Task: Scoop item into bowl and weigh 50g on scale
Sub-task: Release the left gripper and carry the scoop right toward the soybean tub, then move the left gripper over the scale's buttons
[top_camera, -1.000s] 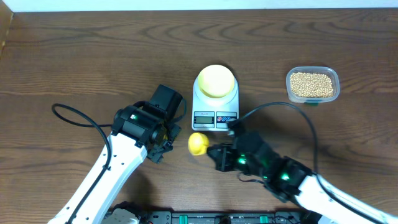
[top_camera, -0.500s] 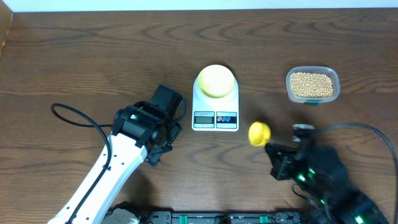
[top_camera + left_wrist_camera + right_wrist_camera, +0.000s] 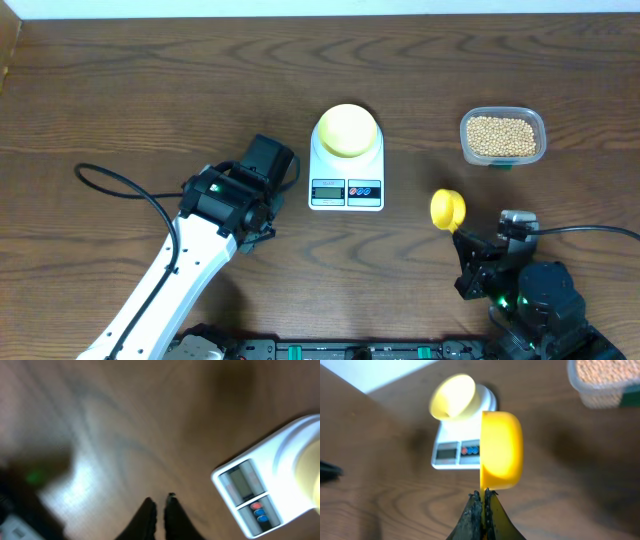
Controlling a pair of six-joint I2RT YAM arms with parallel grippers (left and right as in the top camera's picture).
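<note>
The right jaws are pinched tight on the thin handle of a bright yellow scoop (image 3: 501, 450). In the right wrist view the scoop stands just beyond the fingertips, turned on edge with its flat rim to the left and its rounded back to the right. From overhead the scoop (image 3: 447, 208) lies just ahead of the right arm (image 3: 530, 300). It is to the right of the scale (image 3: 346, 190) and nearer the robot than the tub (image 3: 541, 125).

The left jaws are drawn almost together with nothing between them. They point down at bare wood of the bench (image 3: 125, 420), close to the scale (image 3: 250, 495) at its front left corner. The display and three coloured buttons show, blurred.

The left arm (image 3: 215, 200) is left of the scale. The pale-yellow bowl (image 3: 347, 130) sits on the platform behind the display. The beans (image 3: 502, 136) fill the clear tub at the right of the bench (image 3: 120, 90), well apart from the bowl. In the right wrist view the bowl (image 3: 454, 397) and tub (image 3: 600, 397) are out of focus.
</note>
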